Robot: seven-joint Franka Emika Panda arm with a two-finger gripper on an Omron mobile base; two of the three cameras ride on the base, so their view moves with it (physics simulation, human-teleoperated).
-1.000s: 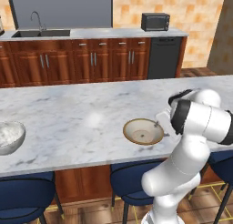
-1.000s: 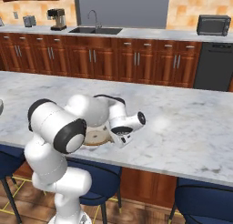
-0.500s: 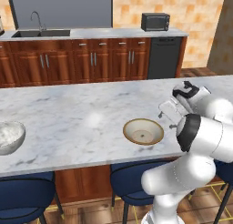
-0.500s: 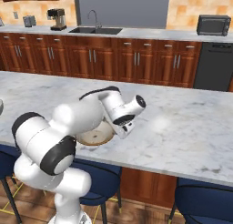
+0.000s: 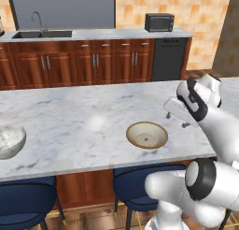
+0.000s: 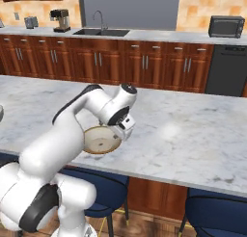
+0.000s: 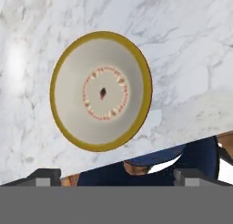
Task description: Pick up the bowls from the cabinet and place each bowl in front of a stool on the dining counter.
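Left base view: behind the arm on its left, looking forward and down over the dining counter (image 5: 70,126) toward the back wall with sink (image 5: 42,33) and microwave (image 5: 159,22).

Right base view: same direction from the arm's right, taking in the same counter, sink and microwave, plus a coffee maker (image 6: 60,19) at far left.

Both catch the cream bowl (image 5: 147,134) near the counter's front edge.

Hand view: close, looking straight down on that bowl, a stool (image 7: 173,161) below the edge.
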